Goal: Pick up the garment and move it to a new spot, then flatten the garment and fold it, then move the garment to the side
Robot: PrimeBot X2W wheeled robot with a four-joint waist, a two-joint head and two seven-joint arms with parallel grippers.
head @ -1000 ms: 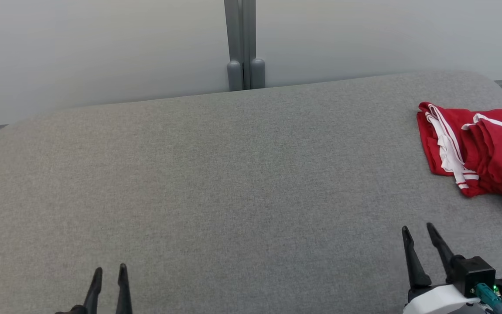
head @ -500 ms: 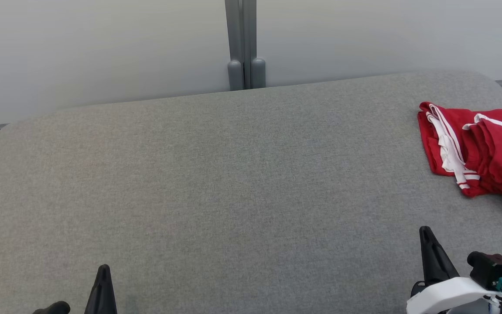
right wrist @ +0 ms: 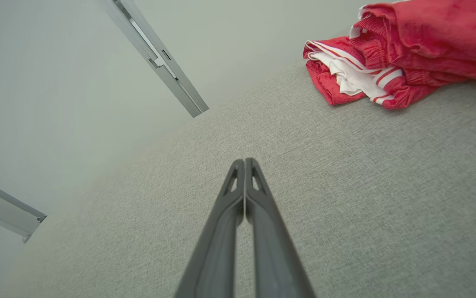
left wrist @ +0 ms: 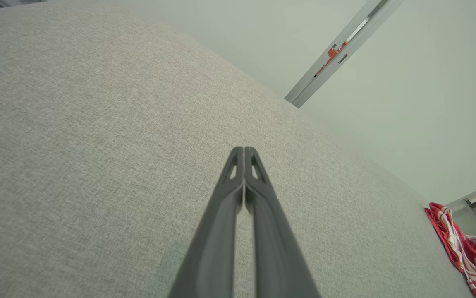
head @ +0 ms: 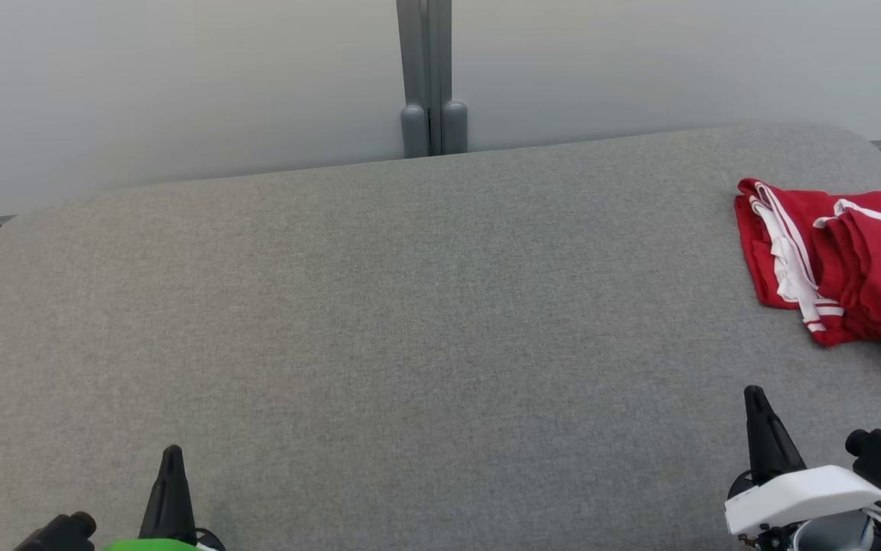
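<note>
Your garment (head: 861, 260) at 2 o'clock looks soft, light (floppy), so pinch its striped edge (head: 788, 268); left gripper (head: 172, 451) and right gripper (head: 753, 392) are closed, empty.

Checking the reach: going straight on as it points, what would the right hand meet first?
The right hand likely meets bare grey surface first; the red garment lies off to the side.
</note>
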